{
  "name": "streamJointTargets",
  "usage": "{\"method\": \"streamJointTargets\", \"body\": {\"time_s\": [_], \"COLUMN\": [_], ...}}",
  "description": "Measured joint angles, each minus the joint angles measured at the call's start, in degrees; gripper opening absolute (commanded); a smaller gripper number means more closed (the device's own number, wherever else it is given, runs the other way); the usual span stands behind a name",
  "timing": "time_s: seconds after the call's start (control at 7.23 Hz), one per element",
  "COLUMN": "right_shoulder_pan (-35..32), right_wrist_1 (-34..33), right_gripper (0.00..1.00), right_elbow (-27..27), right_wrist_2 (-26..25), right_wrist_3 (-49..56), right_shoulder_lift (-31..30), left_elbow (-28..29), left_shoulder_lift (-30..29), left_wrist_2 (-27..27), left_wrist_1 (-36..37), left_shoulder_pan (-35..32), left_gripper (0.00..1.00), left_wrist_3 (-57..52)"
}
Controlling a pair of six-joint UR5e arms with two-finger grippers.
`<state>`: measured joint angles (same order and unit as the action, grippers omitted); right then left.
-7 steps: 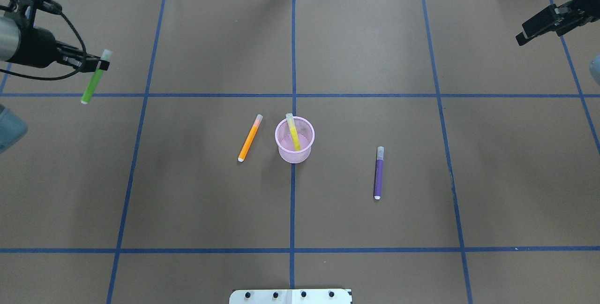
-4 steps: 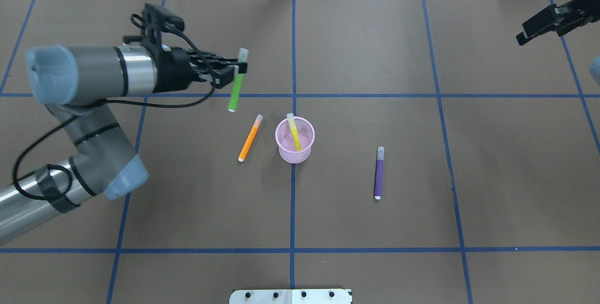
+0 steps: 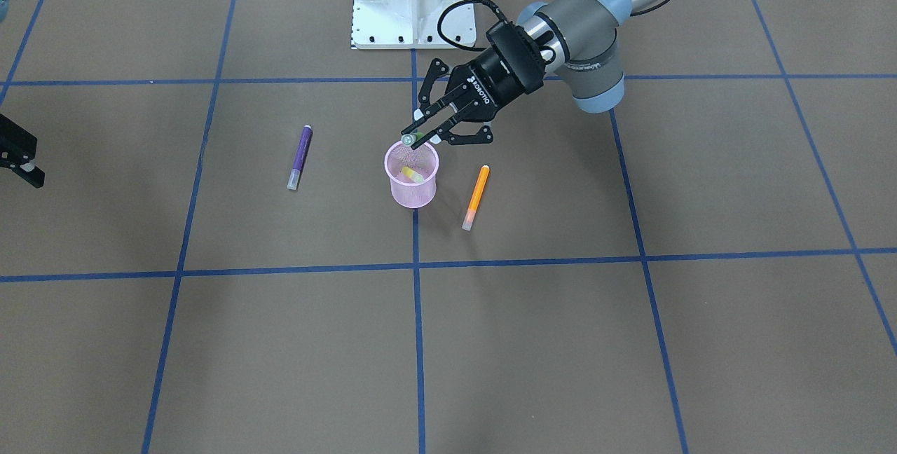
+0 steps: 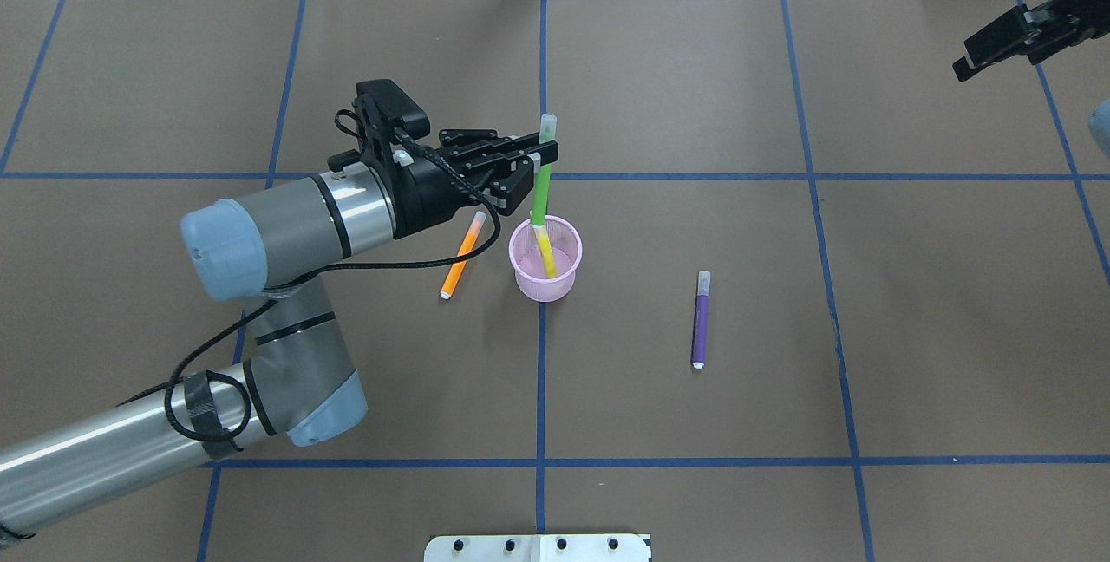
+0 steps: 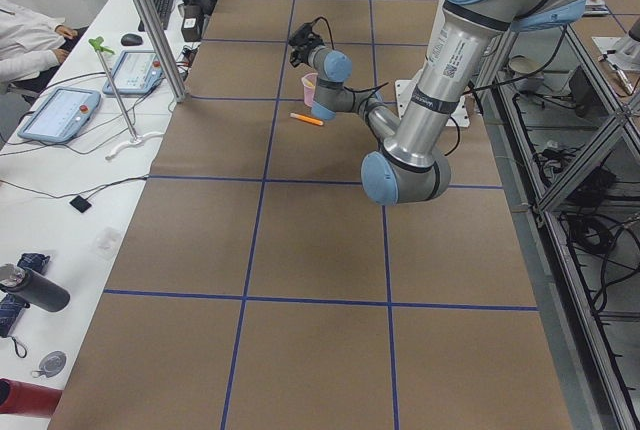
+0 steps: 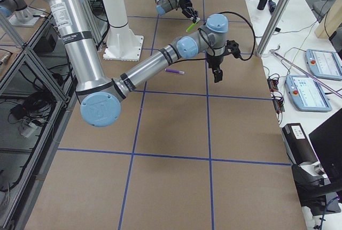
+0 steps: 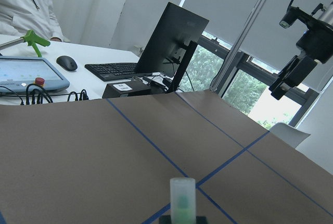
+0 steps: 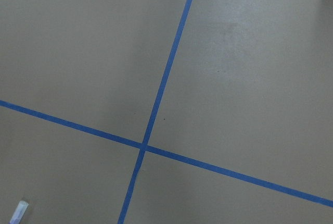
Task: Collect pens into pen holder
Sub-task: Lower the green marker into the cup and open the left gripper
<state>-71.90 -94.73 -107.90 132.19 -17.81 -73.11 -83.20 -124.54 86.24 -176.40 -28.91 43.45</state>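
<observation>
One green pen [image 4: 540,189] is clamped below its cap by the left tool [image 4: 533,167], near upright over the mouth of the pen holder [image 4: 555,289], so it can drop in beside the yellow pen [image 4: 546,257]. The orange pen [image 4: 460,258] and purple pen [image 4: 701,323] lie on the bench [image 4: 780,388]. The right tool [image 4: 971,59] is open.

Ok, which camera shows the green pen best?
Overhead exterior: the green pen shows full length, in the left gripper at the pen holder. Front-facing sees it end-on, left wrist only its cap, exterior right a speck.
</observation>
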Motion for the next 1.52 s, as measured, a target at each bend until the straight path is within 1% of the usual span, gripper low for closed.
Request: {"method": "streamJointTargets", "body": {"time_s": [0.14,0.28,0.42,0.55,0.69,1.25,1.38,1.52], "right_shoulder_pan": [0.03,0.06,0.07,0.08,0.09,0.10,0.30,0.79], "right_wrist_1": [0.04,0.06,0.07,0.07,0.07,0.01,0.03,0.14], "right_gripper": [1.00,1.00,1.00,1.00,1.00,1.00,1.00,1.00], "right_elbow": [0.00,0.04,0.10,0.13,0.14,-0.01,-0.19,-0.52], "right_wrist_2": [0.00,0.00,0.00,0.00,0.00,0.15,0.22,0.23], "right_wrist_3": [-0.02,-0.03,-0.03,-0.03,-0.03,-0.59,-2.32,-5.08], "right_shoulder_lift": [0.07,0.12,0.15,0.16,0.16,0.42,0.64,0.83], "left_elbow": [3.67,5.86,6.77,7.13,7.25,6.57,6.08,4.48], "left_shoulder_lift": [-1.35,-1.83,-1.84,-1.77,-1.68,-1.64,-1.38,-0.56], "left_wrist_2": [-1.69,-2.45,-2.71,-2.82,-2.90,-3.41,-2.98,-0.90], "left_wrist_1": [-3.04,-4.51,-5.02,-5.19,-5.22,-4.77,-2.68,2.36], "left_shoulder_pan": [1.07,1.54,1.74,2.15,2.68,4.39,3.81,2.49], "left_gripper": [0.00,0.01,0.12,0.59,1.00,1.00,1.00,1.00], "left_wrist_3": [-1.76,-2.49,-2.73,-2.80,-2.83,-1.53,-1.26,-1.20]}}
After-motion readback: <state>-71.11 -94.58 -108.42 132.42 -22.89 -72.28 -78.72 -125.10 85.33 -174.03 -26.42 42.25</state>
